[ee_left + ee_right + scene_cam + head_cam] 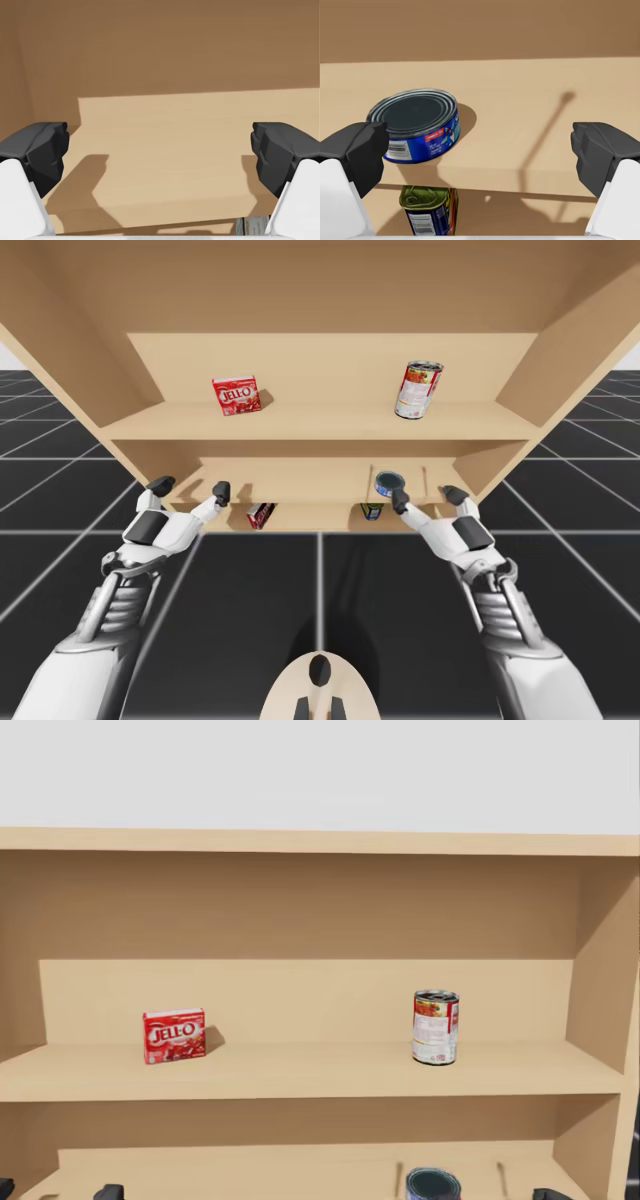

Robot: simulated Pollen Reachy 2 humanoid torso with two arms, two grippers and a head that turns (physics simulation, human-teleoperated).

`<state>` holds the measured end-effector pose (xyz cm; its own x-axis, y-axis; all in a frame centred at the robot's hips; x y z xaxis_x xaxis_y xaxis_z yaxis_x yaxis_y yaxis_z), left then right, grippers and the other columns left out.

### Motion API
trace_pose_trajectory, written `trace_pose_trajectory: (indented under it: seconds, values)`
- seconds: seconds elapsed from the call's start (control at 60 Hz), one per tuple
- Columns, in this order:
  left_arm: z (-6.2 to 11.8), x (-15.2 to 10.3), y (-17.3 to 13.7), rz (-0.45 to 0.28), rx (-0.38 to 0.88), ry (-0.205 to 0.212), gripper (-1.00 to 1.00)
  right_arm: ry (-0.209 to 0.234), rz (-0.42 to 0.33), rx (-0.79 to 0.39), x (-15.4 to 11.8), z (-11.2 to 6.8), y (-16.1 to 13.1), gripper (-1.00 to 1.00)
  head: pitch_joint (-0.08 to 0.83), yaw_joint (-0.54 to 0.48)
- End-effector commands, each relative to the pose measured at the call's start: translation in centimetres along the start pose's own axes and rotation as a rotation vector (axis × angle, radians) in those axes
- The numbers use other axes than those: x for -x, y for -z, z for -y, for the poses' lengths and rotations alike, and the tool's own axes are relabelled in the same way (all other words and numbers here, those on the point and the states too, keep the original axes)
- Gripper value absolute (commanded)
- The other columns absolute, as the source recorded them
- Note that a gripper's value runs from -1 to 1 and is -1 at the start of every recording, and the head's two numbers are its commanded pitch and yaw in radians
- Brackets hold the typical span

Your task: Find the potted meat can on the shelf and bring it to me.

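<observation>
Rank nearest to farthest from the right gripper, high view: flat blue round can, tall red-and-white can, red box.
1. flat blue round can: middle shelf, just beside the right gripper.
2. tall red-and-white can: upper shelf, right side.
3. red box: upper shelf, left side.

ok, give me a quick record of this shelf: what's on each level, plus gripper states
upper shelf: red box; tall red and white can
middle shelf: flat round blue can, ahead of the right gripper
lower shelf: small blue can with greenish-gold lid, one level below the flat can; small red item, kind unclear
left gripper: open, holding nothing, over bare shelf board
right gripper: open, holding nothing
</observation>
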<state>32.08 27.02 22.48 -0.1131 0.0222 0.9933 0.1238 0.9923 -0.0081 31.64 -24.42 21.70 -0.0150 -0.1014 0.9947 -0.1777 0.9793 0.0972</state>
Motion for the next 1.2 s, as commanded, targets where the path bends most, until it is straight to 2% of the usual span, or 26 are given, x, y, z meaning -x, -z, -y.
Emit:
trace_pose_trajectory:
  seconds: [0.017,0.217,0.5,0.7,1.067,1.117,1.2]
  values:
    - [0.0,0.0,0.0,0.002,-0.005,0.005,-1.0,0.038,0.014,0.014,0.0,0.1,-0.2,-1.0,0.006,-0.05]
    - [0.0,0.0,-0.1,0.003,-0.007,0.006,-1.0,0.026,0.015,0.008,-0.1,0.2,-0.2,-1.0,0.069,-0.04]
    - [0.0,-0.1,-0.1,0.014,-0.003,0.011,-1.0,-0.002,0.011,0.016,0.1,0.2,0.0,-1.0,0.301,-0.02]
    - [0.0,-0.3,-0.3,0.029,0.004,0.015,-1.0,-0.016,0.011,0.021,0.2,0.2,0.0,-1.0,0.438,-0.09]
    - [0.5,-0.7,-0.9,0.046,0.014,0.02,-1.0,-0.032,0.002,0.023,0.6,0.1,0.1,-1.0,0.59,-0.2]
    - [0.5,-0.7,-0.9,0.047,0.015,0.019,-1.0,-0.019,-0.021,0.022,0.7,-0.2,0.1,-1.0,0.6,-0.21]
    - [0.5,-0.8,-1.0,0.051,0.014,0.014,-1.0,-0.028,-0.05,-0.021,0.5,-1.3,-0.9,-1.0,0.601,-0.21]
